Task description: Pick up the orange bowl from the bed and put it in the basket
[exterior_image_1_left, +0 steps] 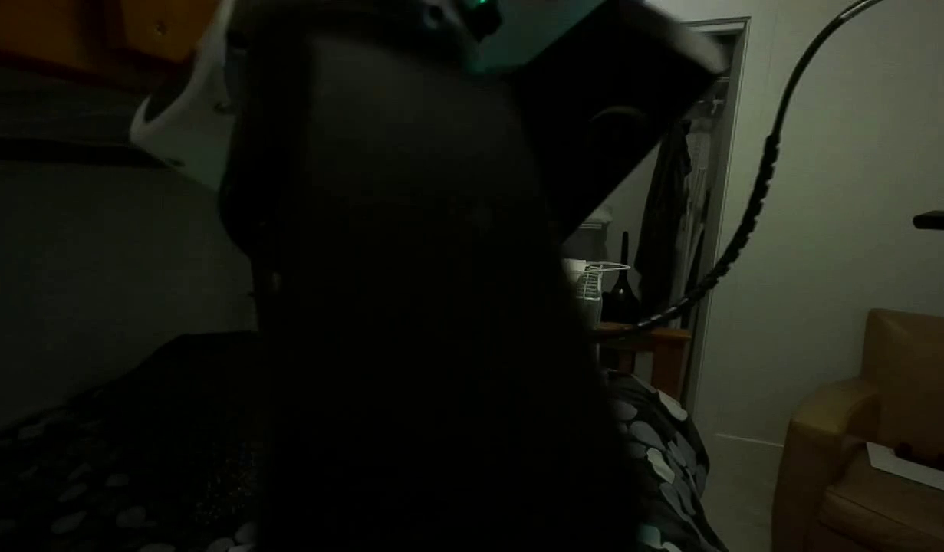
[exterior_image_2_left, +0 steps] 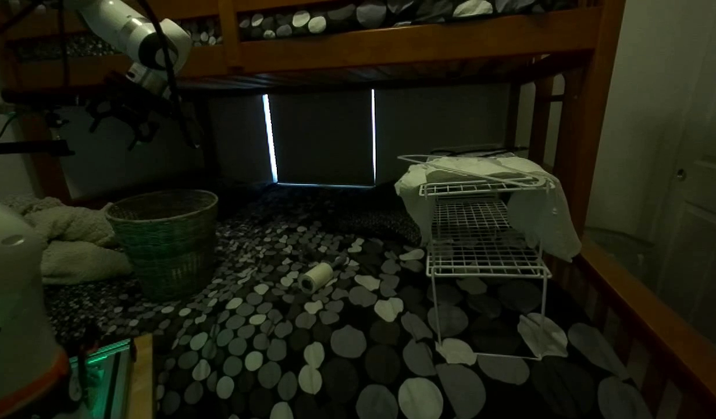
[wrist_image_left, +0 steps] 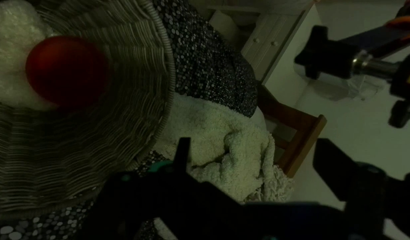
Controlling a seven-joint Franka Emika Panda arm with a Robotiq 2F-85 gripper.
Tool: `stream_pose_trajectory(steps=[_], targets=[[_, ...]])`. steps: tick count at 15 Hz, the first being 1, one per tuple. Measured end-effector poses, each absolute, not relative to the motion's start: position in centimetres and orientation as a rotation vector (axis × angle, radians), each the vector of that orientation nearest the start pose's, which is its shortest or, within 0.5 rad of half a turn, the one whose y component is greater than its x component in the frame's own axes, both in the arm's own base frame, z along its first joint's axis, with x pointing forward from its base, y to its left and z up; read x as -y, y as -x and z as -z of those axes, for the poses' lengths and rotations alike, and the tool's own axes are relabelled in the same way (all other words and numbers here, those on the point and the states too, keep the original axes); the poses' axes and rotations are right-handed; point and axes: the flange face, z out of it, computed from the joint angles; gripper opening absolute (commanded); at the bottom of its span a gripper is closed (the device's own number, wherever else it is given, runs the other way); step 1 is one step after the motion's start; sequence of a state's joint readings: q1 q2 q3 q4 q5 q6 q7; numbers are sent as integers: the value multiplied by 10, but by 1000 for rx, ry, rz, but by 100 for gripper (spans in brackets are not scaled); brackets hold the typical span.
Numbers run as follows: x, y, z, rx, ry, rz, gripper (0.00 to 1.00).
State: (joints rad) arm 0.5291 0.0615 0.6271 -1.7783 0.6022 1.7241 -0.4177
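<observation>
The red-orange bowl point(wrist_image_left: 66, 71) lies inside the round woven basket point(wrist_image_left: 165, 66), against a white fluffy thing point(wrist_image_left: 8, 60), in the wrist view. The bowl does not show in the exterior views. The basket point(exterior_image_2_left: 166, 250) stands upright on the bed point(exterior_image_2_left: 346, 343), whose black bedding has grey and white spots. My gripper point(wrist_image_left: 253, 145) is open, with nothing between its fingers. In an exterior view the gripper point(exterior_image_2_left: 116, 131) hangs above the basket, apart from it and slightly to its left. In an exterior view the dark arm point(exterior_image_1_left: 433, 291) blocks the middle.
A white wire rack point(exterior_image_2_left: 485, 270) with a white cloth stands on the bed. A white roller point(exterior_image_2_left: 316, 278) lies between rack and basket. A cream blanket point(exterior_image_2_left: 72, 250) is bunched beside the basket. The upper bunk rail point(exterior_image_2_left: 416, 49) runs overhead. A tan armchair point(exterior_image_1_left: 893, 414) stands beyond the bed.
</observation>
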Motion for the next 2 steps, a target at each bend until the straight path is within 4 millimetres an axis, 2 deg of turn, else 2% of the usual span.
stream_pose_trajectory(steps=[2], targets=[[-530, -170, -540, 1679, 1981, -387, 100]])
